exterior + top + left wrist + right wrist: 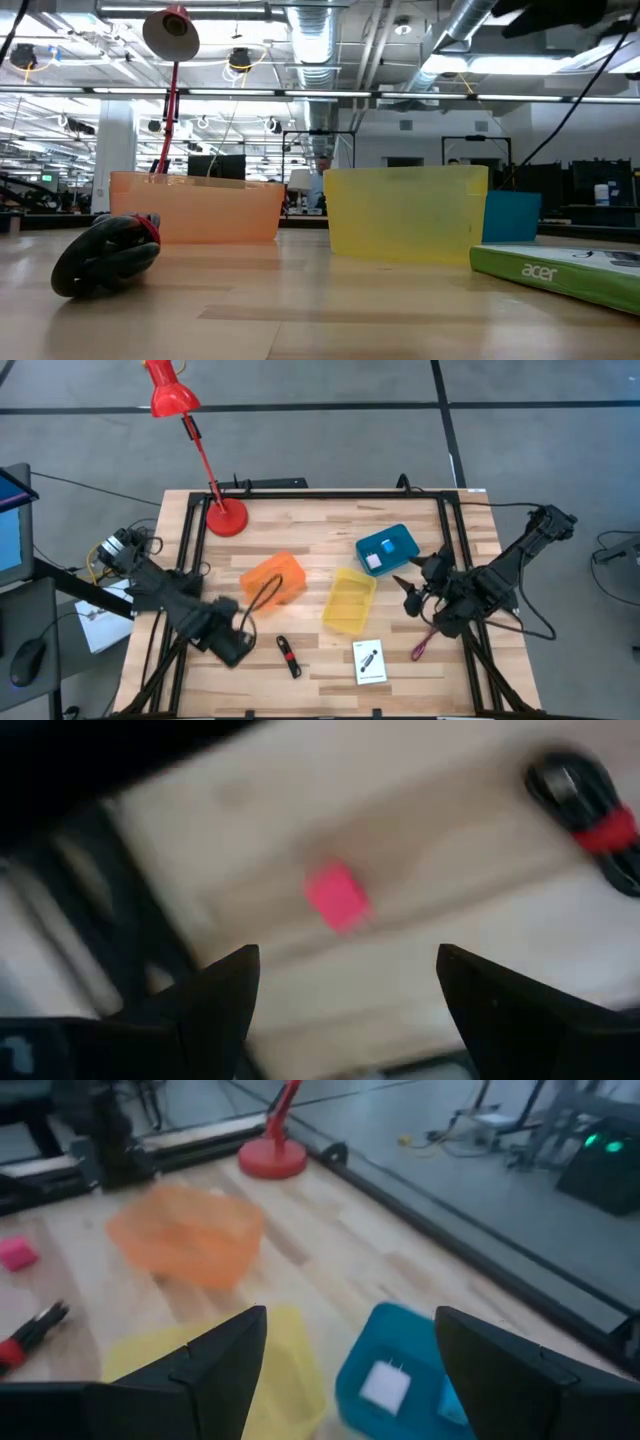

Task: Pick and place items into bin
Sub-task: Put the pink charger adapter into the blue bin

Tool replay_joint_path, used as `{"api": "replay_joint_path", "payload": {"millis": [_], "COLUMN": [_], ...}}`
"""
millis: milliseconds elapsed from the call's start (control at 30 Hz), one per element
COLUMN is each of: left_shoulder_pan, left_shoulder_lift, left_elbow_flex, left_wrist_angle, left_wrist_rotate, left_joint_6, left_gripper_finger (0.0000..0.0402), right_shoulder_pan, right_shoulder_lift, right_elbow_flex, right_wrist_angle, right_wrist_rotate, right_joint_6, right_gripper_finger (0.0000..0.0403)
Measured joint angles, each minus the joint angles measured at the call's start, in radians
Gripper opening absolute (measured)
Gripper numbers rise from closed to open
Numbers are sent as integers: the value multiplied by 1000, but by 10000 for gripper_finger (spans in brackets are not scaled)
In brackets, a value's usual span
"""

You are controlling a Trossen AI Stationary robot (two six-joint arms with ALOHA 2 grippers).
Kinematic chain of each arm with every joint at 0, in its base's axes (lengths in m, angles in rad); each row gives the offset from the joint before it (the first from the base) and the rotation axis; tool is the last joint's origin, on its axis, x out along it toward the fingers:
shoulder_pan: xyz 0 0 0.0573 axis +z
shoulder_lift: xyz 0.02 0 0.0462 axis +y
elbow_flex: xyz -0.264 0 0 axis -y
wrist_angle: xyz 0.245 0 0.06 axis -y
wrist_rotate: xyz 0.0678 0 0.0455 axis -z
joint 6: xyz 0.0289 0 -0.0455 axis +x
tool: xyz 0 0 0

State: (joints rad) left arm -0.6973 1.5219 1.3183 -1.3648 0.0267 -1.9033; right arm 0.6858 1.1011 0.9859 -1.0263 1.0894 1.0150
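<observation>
Left tool near surface's front-left, jaws spread, empty; pink cube just ahead of it, bundled black cable with red tie beside. Right tool wide open, empty, above blue bin and yellow bin. Orange bin between arms. White card and dark red cord at front, unpicked. Step, likely: left approach to cube. Next: descend, straddle cube, close.

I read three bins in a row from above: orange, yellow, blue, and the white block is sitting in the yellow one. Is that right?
Not quite. The white block lies in the blue bin, not in the yellow bin, which looks empty. The high view shows it, and the right wrist view agrees. The orange bin, yellow and blue do stand in that row.
</observation>
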Motion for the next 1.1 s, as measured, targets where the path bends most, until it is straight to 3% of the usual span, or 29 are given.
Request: {"api": "replay_joint_path", "payload": {"millis": [133,200,600,1100], "left_shoulder_pan": [-51,-64,-110,-110], "left_shoulder_lift": [1,1,1,1], "left_elbow_flex": [-103,-148,-277,-428], "left_wrist_angle": [313,386,405,518], "left_wrist_rotate": [-33,-35,-34,-55], "left_joint_6": [-132,-163,-388,-423], "left_gripper_finger": [293,293,293,293], "right_shoulder_pan": [-70,-107,-264,-375], "right_shoulder_lift": [0,0,0,0], "right_elbow_flex": [0,0,0,0], "right_wrist_angle": [46,63,92,91], "right_wrist_rotate": [13,13,-40,-41], "right_joint_6": [-51,-79,-185,-187], "right_gripper_finger": [286,286,286,286]}}
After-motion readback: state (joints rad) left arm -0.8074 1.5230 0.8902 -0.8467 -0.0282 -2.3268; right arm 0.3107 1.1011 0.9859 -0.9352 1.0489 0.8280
